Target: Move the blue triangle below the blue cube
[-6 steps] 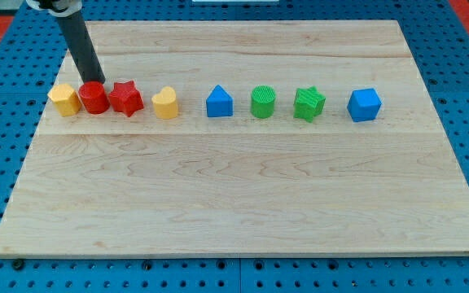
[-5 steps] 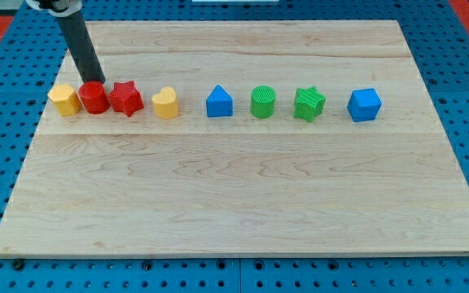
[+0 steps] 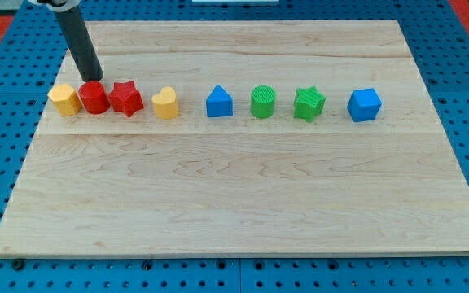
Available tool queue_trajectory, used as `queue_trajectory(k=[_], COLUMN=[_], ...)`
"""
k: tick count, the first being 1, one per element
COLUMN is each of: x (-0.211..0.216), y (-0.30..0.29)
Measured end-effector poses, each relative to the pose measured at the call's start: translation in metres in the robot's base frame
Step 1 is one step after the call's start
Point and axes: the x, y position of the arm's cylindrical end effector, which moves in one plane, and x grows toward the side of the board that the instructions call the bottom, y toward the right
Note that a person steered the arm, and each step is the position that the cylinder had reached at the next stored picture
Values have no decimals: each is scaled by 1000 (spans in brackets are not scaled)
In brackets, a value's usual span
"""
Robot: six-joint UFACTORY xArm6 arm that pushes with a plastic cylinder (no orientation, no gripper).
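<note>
The blue triangle (image 3: 219,102) stands in the middle of a row of blocks on the wooden board (image 3: 243,203). The blue cube (image 3: 365,105) is at the row's right end, about three block places to the triangle's right. My tip (image 3: 93,80) is at the view's upper left, just above the red cylinder (image 3: 94,98), far to the left of the blue triangle. The rod leans up and to the left out of the view.
In the same row, from the left: a yellow block (image 3: 64,99), the red cylinder, a red star (image 3: 126,98), a yellow heart-like block (image 3: 165,103), then a green cylinder (image 3: 263,102) and a green star (image 3: 309,104) between triangle and cube.
The rod has shifted very slightly; no block has moved.
</note>
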Motion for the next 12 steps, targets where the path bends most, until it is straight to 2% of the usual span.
queue_trajectory(k=[4, 5, 8, 12], x=[-5, 21, 24, 90], y=[110, 126, 160, 237])
